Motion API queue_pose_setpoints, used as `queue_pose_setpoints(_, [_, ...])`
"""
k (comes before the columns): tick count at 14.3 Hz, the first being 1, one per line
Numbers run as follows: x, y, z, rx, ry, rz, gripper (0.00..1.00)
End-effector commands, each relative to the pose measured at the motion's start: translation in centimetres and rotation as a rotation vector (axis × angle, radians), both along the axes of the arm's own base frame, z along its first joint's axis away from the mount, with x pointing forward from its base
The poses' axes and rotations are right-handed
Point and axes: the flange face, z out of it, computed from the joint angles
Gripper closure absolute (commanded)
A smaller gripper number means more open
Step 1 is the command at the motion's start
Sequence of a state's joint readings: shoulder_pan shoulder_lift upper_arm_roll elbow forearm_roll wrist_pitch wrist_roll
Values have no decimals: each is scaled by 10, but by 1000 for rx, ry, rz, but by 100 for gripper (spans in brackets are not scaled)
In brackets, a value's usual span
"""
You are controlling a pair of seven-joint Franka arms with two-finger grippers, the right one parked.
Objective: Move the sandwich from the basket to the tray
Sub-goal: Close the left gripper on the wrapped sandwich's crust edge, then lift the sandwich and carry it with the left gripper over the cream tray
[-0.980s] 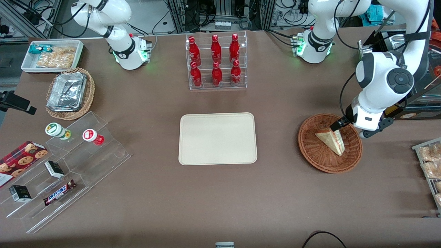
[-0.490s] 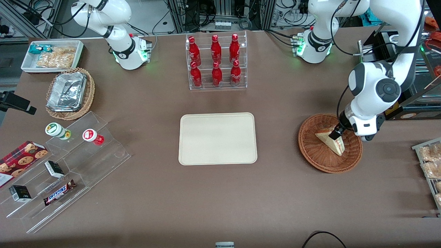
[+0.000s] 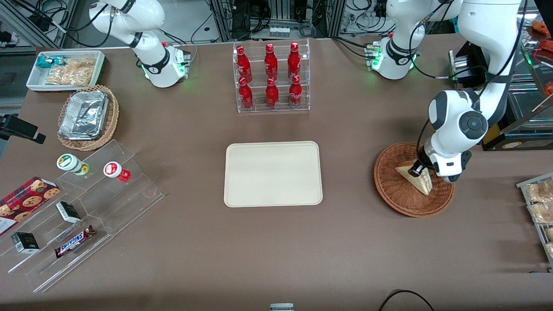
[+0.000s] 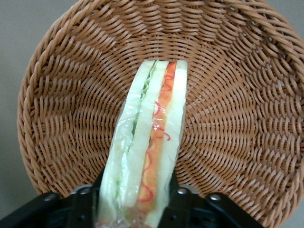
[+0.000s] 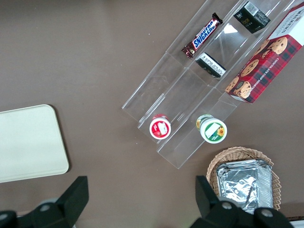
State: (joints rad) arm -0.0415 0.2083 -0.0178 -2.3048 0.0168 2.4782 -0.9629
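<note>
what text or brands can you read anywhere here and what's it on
"SNICKERS": on the candy bar lying on the clear acrylic stand.
Cookie box: its print is too small to read.
Red bottles: white script, too blurred to read.
Two round-lidded cups and small black boxes: labels unreadable.
The sandwich, basket and tray carry no text; the gripper is at the sandwich.

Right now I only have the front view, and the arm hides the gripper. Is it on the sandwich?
Observer: Yes. In the left wrist view the gripper straddles the sandwich, with its fingers against both bread faces.
Operator: Which way does the filling edge face?
Observer: Toward the wrist camera, with the wedge standing upright in the basket.
Operator: Is it wrapped?
Observer: Yes, clear film covers it.
</note>
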Motion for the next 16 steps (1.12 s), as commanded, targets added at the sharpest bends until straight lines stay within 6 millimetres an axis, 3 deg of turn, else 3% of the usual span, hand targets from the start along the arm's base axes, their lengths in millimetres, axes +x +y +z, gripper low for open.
queue_pose_setpoints(1, [-1, -3, 21, 9, 26, -5, 98])
queue_pose_setpoints(4, [21, -19, 70, 16, 73, -37, 99])
queue_pose_setpoints(5, [26, -43, 85, 17, 114, -108, 100])
queue_pose_setpoints(6, [29, -49, 96, 14, 140, -171, 100])
queue_pose_setpoints(8, [29, -91, 107, 12, 136, -279, 100])
queue_pose_setpoints(10, [33, -139, 104, 34, 134, -407, 100])
queue_pose_setpoints(12, [37, -175, 93, 60, 132, -547, 99])
queue_pose_setpoints(14, [33, -240, 78, 61, 134, -632, 100])
queue_pose_setpoints(15, [34, -259, 76, 52, 123, -646, 100])
queue_pose_setpoints(16, [34, -292, 68, 18, 120, -635, 100])
